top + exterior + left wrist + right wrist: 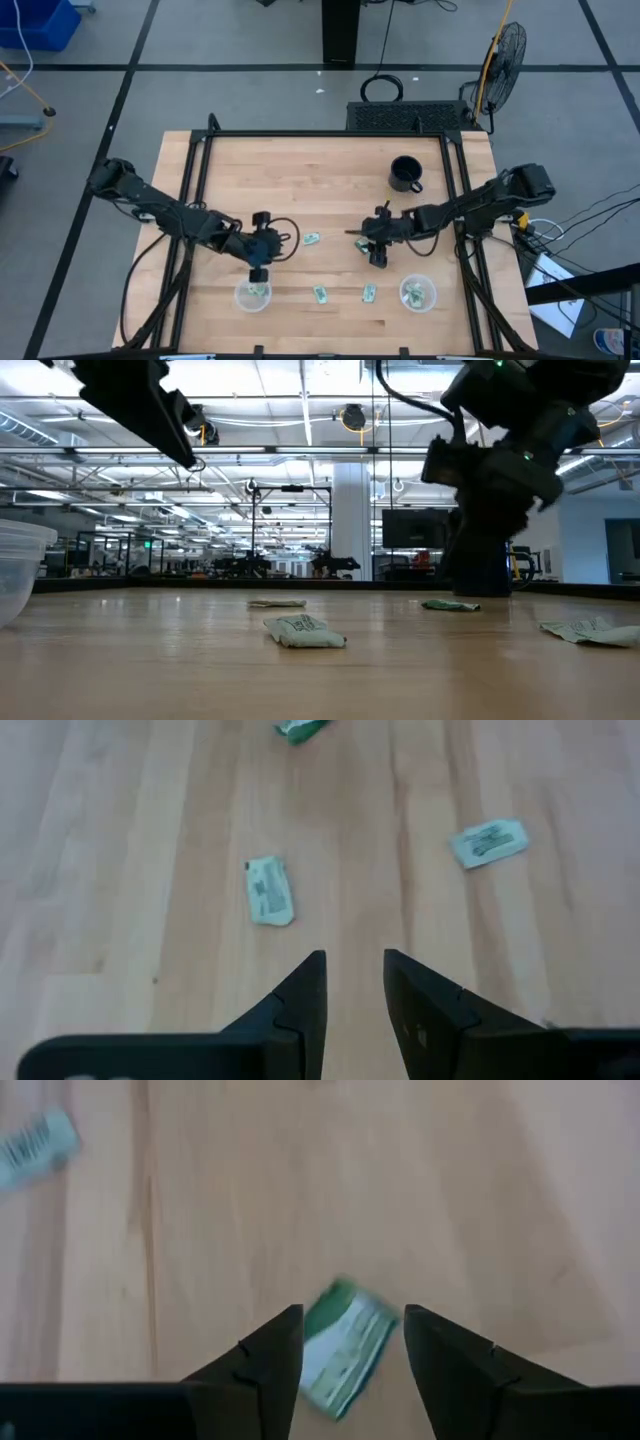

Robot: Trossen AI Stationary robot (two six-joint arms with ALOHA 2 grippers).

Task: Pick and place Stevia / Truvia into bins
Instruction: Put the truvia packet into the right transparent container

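Observation:
Three green-and-white Stevia packets lie flat on the table in the high view (312,239), (320,294), (368,292). Two clear bins stand near the near edge, left bin (253,295) and right bin (418,293), each with packets inside. My left gripper (258,268) hovers just beyond the left bin, open and empty (355,965). My right gripper (378,255) is low over the table's middle, open (352,1330). A fourth packet (345,1342) lies flat on the wood between its fingers, apart from both.
A black mug (405,173) stands toward the far right of the table. A black frame rail (320,133) runs around the table edge. In the low view, packets (305,630), (590,630) lie on the wood and the left bin (18,575) shows at the side.

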